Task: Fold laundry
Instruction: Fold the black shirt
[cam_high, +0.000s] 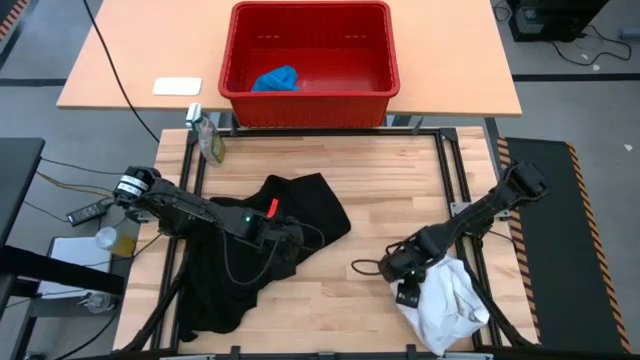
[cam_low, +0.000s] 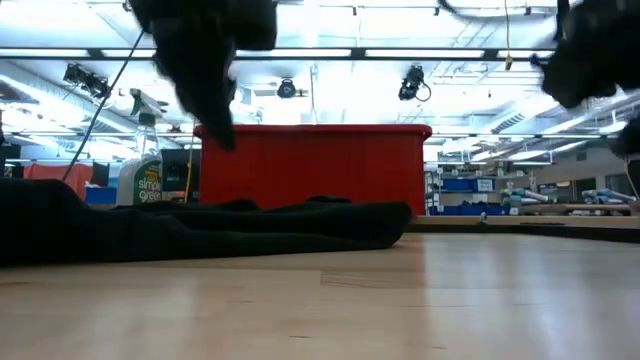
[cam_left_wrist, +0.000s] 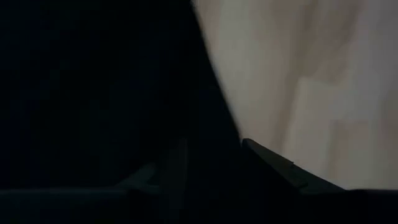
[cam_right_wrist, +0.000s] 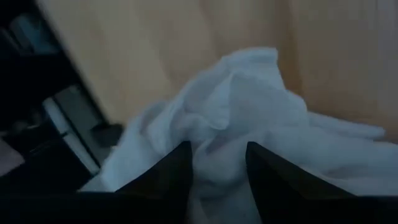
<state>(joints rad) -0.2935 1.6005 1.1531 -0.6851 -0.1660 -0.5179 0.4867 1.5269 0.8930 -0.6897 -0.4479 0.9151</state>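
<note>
The right gripper (cam_right_wrist: 217, 177) shows two dark fingers with a gap between them, and white cloth fills that gap; whether they pinch it or merely hang just over it I cannot tell. The white garment (cam_high: 448, 305) lies crumpled at the near right corner of the table (cam_high: 400, 180), spilling over the table's near edge, directly under and slightly right of those fingers.

The left gripper (cam_high: 285, 238) is raised over the black garment (cam_high: 255, 250). In its wrist view the fingers (cam_left_wrist: 273, 163) are parted, with dark cloth between and around them, but a grip cannot be confirmed.

The black garment sprawls over the left half of the table, its long axis running from the middle down toward the near left edge. The left arm is plainly the nearer to it, the right arm to the white one.

The blue garment (cam_high: 276, 79) lies in the red basket (cam_high: 310, 100) on the far table, well apart from both arms.

The low view shows only dark, blurred arm shapes above the black cloth, the left gripper's fingers among them.
</note>
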